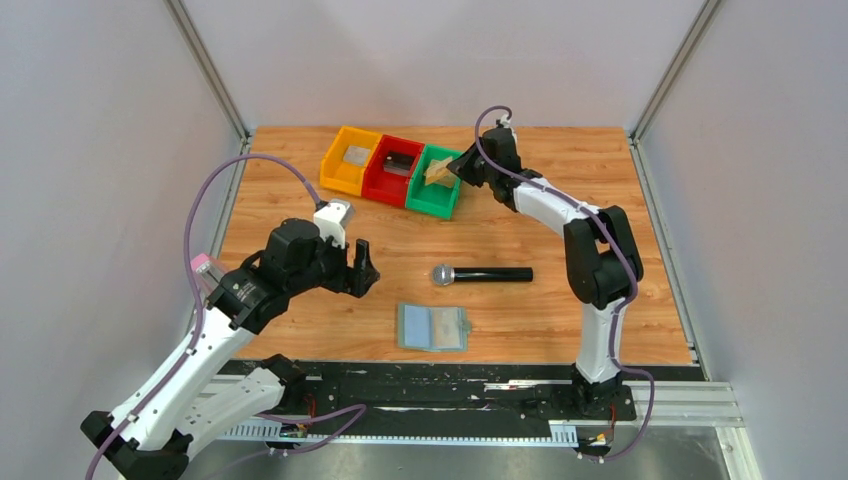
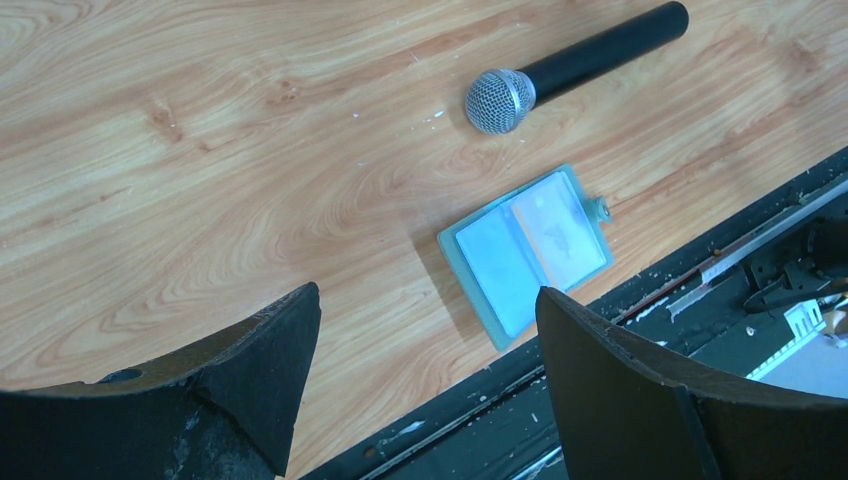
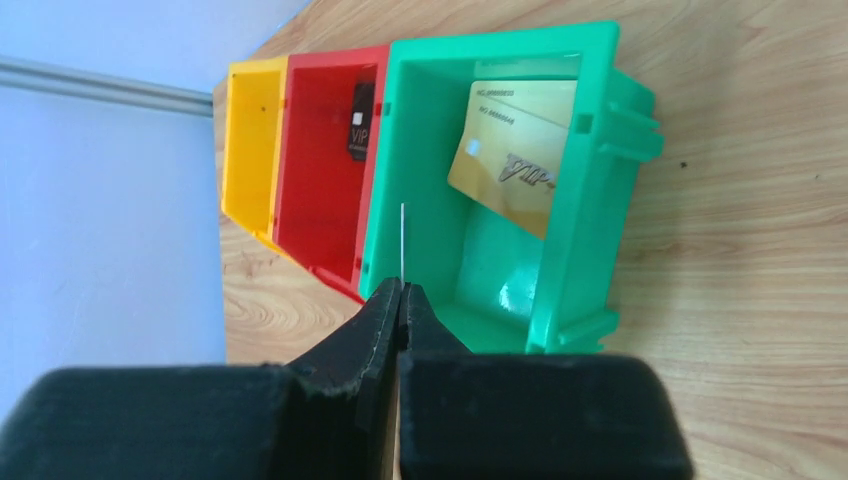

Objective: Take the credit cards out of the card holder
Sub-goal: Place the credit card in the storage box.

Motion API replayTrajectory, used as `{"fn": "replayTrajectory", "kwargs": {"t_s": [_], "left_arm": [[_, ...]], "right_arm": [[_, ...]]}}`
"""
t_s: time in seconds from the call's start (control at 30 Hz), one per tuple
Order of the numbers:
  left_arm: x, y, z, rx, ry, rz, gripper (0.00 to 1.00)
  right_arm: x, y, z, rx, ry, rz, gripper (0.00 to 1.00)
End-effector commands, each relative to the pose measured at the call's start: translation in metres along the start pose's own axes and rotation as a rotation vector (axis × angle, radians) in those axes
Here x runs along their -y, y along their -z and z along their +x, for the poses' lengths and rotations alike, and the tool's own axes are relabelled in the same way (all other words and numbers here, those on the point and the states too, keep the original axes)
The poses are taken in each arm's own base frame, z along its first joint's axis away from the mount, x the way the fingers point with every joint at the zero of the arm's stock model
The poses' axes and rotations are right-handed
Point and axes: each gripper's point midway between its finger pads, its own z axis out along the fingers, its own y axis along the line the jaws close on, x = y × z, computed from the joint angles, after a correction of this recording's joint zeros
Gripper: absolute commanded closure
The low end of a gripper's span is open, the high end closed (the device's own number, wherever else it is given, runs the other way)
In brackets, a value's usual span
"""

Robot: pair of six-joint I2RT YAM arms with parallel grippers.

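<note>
R gripper [image 3: 402, 285] is up at the far end over the green bin [image 3: 590, 200], jaws pressed tight together. A hairline pale sliver pokes out betw. the tips. Could be a card seen edge-on, can't tell for sure. A gold credit card [image 3: 515, 160] leans inside that green bin, a dark card [image 3: 362, 120] sits in the red bin [image 3: 320, 200], and there's a greyish card [image 1: 357, 155] in the yellow bin [image 3: 250, 140]. I'd call this the drop-off step, w/ most cards out already.

L gripper [image 1: 358, 270] hangs above the table, jaws wide apart, nothing in them, off to the left of the card holder [image 1: 432, 327]. Holder lies open and flat near the front edge, just this side of the mic [image 1: 482, 274], not touching it. Its right panel shows a faint tan patch, maybe one card left in there, hard to say.

Next, I reckon: R finishes at the bin, then one arm pins the holder while the other slides out what's left. Thin card, flat pocket, so it needs a fine pinch at the edge.

Wood-grain table [image 1: 559, 162], light scuffs, black rail [image 1: 450, 385] along the near edge. Plain pale walls [image 1: 100, 150] on three sides.
</note>
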Motion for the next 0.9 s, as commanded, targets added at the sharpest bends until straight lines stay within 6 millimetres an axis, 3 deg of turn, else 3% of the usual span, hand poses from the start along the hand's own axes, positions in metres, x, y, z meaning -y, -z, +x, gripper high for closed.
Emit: {"fn": "replayTrajectory", "kwargs": {"t_s": [0.0,0.27,0.87], "left_arm": [[0.005,0.005,-0.003,0.021,-0.029,0.031,0.13],[0.007,0.008,-0.004,0.035,-0.032,0.042,0.13],[0.005,0.011,-0.006,0.052,-0.029,0.033,0.13]], "right_arm": [[-0.013,-0.012,-0.034,0.106,-0.064,-0.034,1.00],[-0.009,-0.032,-0.046,0.132,-0.086,-0.031,1.00],[0.013,-0.060,-0.043,0.114,-0.133,0.047,0.94]]}}
